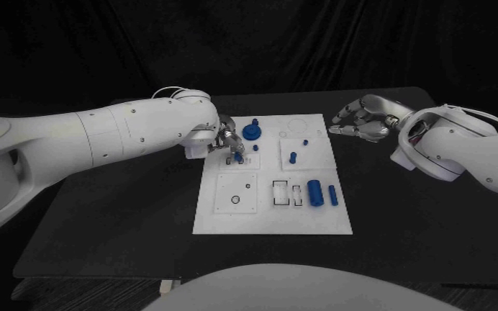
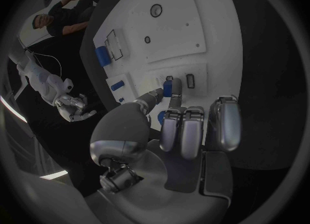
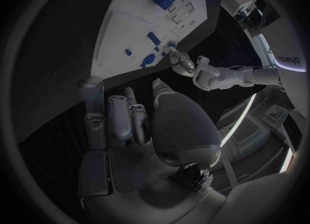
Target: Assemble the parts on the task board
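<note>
Pinching a small blue peg [image 2: 168,87] over the white task board [image 1: 272,223], left hand [image 1: 222,142]; right hand [image 1: 360,122] curled, holding nothing

We see a black table [image 1: 124,224] carrying the white task board [image 1: 272,214], which lies flat near its middle with bare black surface on every side. The board's long sides run away from the robot. Directly on the table we make out nothing besides this board.
</note>
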Robot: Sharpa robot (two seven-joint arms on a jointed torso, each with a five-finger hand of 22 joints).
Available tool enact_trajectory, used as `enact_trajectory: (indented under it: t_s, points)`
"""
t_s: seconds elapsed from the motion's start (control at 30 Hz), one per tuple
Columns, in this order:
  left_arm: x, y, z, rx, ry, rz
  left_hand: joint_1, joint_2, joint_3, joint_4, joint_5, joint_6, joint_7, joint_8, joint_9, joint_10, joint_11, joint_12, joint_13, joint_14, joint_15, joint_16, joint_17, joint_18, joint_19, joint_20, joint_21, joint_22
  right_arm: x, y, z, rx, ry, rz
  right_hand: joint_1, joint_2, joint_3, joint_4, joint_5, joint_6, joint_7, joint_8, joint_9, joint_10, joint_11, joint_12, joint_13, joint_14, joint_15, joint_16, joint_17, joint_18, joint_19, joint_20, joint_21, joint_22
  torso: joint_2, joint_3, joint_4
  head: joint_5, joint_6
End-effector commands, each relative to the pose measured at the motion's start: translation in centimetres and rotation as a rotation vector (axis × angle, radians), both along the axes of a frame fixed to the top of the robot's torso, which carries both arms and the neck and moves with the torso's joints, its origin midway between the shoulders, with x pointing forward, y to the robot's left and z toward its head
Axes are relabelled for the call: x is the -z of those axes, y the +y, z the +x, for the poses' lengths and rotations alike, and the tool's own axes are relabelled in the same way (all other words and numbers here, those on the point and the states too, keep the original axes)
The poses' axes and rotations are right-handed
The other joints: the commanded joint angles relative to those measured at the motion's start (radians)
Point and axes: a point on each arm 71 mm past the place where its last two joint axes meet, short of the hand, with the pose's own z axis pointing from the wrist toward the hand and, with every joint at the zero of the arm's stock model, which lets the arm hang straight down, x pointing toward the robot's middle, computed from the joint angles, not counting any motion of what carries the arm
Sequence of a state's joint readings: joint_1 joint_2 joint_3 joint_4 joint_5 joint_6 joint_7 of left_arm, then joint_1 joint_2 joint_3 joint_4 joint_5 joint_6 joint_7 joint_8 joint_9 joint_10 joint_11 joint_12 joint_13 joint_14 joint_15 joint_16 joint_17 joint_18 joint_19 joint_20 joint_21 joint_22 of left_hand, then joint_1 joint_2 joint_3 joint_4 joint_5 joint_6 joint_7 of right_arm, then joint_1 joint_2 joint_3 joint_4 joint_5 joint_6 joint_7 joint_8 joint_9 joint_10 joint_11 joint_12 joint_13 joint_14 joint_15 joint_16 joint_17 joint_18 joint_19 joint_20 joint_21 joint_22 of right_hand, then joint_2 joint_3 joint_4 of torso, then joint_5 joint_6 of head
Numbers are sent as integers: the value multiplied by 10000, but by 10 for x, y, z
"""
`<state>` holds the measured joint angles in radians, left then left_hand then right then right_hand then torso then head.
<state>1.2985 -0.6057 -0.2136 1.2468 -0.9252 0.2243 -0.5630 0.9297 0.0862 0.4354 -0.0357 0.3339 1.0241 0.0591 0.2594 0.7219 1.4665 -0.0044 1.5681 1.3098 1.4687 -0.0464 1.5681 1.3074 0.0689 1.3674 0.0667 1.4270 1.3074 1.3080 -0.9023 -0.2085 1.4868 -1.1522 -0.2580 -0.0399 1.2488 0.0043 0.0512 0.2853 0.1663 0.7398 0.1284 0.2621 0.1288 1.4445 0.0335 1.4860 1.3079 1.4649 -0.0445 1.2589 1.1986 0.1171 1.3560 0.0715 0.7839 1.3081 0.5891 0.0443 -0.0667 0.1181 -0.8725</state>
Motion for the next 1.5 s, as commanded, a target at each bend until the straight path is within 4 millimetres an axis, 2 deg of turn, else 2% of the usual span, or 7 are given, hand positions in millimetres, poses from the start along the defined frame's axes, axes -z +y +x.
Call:
enact_trajectory:
  t_s: [0.03,0.27,0.47,0.73,1.1,1.2,1.5]
  points:
    - [3,-2,-3,12,234,-146,-73,-13,69,-6,58,76,-12,-36,18,1042,-30,27,2610,1021,-51,27,2634,-69,46,-37,-60,682,3,0,0,89,183,-81,73,27,-33,-18,62,58,15,-48,-16,-67,-2,-56,1120,-8,78,-39,-9,177,-84,-6,-81,714,2,-11,3,30,-2]
    - [6,-1,-5,-45,259,-172,-74,-10,80,-5,58,75,-14,-42,20,1042,-30,27,2610,1021,-52,27,2634,-66,39,-38,-69,674,4,2,0,56,206,-80,73,27,-33,-18,62,58,15,-48,-16,-67,-2,-56,1120,-8,78,-39,-9,177,-84,-6,-81,714,6,-13,11,61,-2]
    - [9,1,-6,-96,293,-178,-71,3,112,-9,66,72,-16,-57,26,1042,-31,27,2610,1021,-53,27,2634,-64,32,-41,-79,667,5,1,0,61,234,-94,73,27,-33,-18,62,58,15,-48,-16,-67,-2,-56,1120,-8,78,-39,-9,177,-84,-6,-81,714,-11,0,36,33,-2]
    - [14,0,-8,-159,279,-233,-83,15,169,-2,68,40,-2,-107,34,1042,-23,27,2610,1021,-50,27,2634,-54,-5,-43,-120,631,6,1,0,52,245,-91,86,35,-34,-19,87,61,17,-52,-22,-75,3,-63,1110,-15,81,-62,-35,181,-92,-4,-117,703,6,-7,-4,119,-2]
    - [15,0,-8,-295,90,-383,-125,11,187,36,43,30,14,-142,44,1042,-10,27,2610,1021,-42,27,2634,-60,9,-41,-118,647,7,1,0,48,265,-93,89,40,-35,-17,93,62,18,-54,-25,-83,6,-69,1101,-17,82,-71,-45,186,-100,-3,-150,695,8,-6,5,84,-2]
    - [15,0,-8,-326,47,-408,-125,10,194,35,47,42,10,-139,49,1042,-11,27,2610,1021,-42,27,2634,-63,20,-41,-112,658,7,1,-1,49,281,-102,89,40,-35,-17,93,62,18,-54,-25,-83,6,-69,1101,-17,82,-71,-45,186,-100,-3,-150,695,12,-7,-13,103,-2]
    - [15,-1,-8,-333,26,-423,-129,5,195,36,50,54,8,-137,54,1042,-12,27,2610,1021,-42,27,2634,-64,25,-41,-110,662,8,1,-1,45,338,-131,93,47,-35,-15,99,64,20,-55,-28,-86,11,-71,1097,-22,84,-85,-61,188,-104,-2,-168,689,13,-6,-13,126,-2]
